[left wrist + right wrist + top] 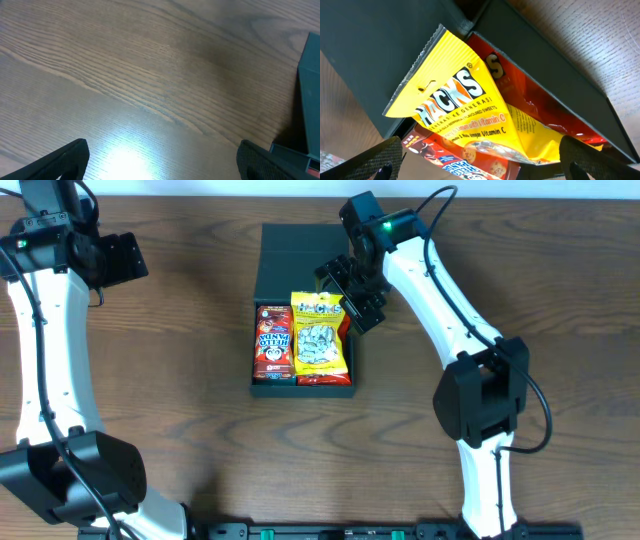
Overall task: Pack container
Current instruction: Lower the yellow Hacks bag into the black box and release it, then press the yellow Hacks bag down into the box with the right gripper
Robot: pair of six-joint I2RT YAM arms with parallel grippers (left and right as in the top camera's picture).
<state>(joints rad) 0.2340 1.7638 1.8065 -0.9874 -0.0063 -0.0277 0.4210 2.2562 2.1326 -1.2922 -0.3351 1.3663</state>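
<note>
The container [293, 256] is a dark box in the middle of the table, its lid laid open toward the back. Inside lie a red Hello Panda box [273, 343], a yellow Hacks packet [319, 332] and a red packet [326, 378] under it. My right gripper [360, 292] is open and empty just above the container's right rear corner. In the right wrist view its fingers [480, 167] straddle the yellow packet [465, 107], the red packet [547, 112] and the Hello Panda box [462, 165]. My left gripper [120, 258] is open and empty at the far left.
The left wrist view shows bare wood table between the open fingers [162, 162] and an edge of the container [310, 90] at the right. The right arm's base [427, 531] stands right of the container.
</note>
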